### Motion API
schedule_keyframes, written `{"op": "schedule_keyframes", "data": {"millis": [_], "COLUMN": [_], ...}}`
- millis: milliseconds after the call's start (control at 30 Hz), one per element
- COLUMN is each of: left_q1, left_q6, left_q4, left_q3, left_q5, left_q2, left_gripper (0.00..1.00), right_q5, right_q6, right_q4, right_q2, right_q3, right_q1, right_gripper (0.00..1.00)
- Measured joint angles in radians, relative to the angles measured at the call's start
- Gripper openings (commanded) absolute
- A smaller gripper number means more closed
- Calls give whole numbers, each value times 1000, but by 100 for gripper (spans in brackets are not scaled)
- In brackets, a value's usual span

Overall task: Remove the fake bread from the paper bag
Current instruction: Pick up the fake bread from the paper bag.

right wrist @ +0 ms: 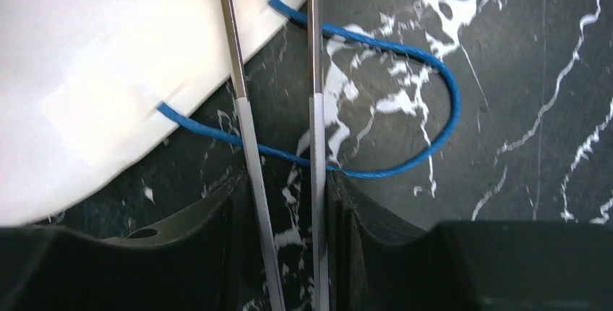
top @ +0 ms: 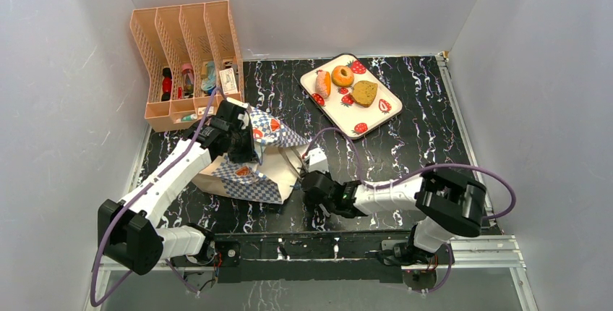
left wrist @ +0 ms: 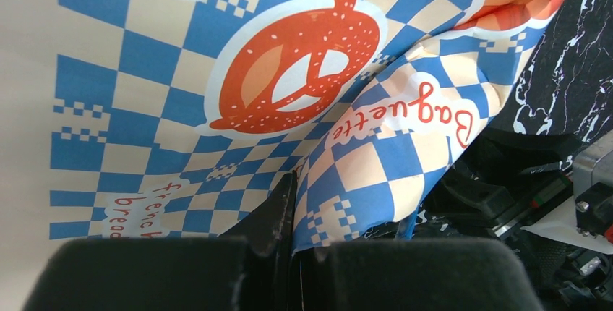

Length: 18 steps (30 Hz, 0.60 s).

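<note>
The paper bag (top: 249,173) lies crumpled on its side at the table's left centre, and its chequered print (left wrist: 289,72) fills the left wrist view. My left gripper (top: 238,137) is shut on a fold of the bag's upper edge (left wrist: 295,181). My right gripper (top: 312,181) sits low by the bag's mouth, shut on thin metal tongs (right wrist: 314,72) whose two strips run between its fingers (right wrist: 285,188). The tongs reach over a blue cord handle (right wrist: 434,65) and the bag's pale paper (right wrist: 94,58). Fake bread lies on the far tray: a donut (top: 342,76), a toast slice (top: 364,92) and an orange loaf (top: 323,84). The bag's inside is partly in view.
The strawberry-print tray (top: 369,119) lies at the back centre-right. A peach file rack (top: 184,50) with small items stands at the back left against the wall. White walls enclose the black marbled table on three sides.
</note>
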State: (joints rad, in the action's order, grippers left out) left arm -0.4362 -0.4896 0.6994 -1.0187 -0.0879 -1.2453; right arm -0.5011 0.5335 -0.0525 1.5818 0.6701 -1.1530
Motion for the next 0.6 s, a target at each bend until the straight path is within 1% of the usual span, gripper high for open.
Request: {"op": "schedule_keyframes", "data": {"millis": [400, 600], "left_q1": [0, 0], "left_q6": [-9, -14], "left_q4": [12, 10], "left_q3": [23, 39], "left_q5": [20, 24], "left_q2": [53, 71], "left_gripper": [0, 0], "right_q5": [109, 168], "right_q6": [53, 98], "right_q4": [277, 360], "right_q2": [-192, -214], "right_q3": [-9, 43], "right_q1": [-4, -4], "right_gripper": [30, 29]}}
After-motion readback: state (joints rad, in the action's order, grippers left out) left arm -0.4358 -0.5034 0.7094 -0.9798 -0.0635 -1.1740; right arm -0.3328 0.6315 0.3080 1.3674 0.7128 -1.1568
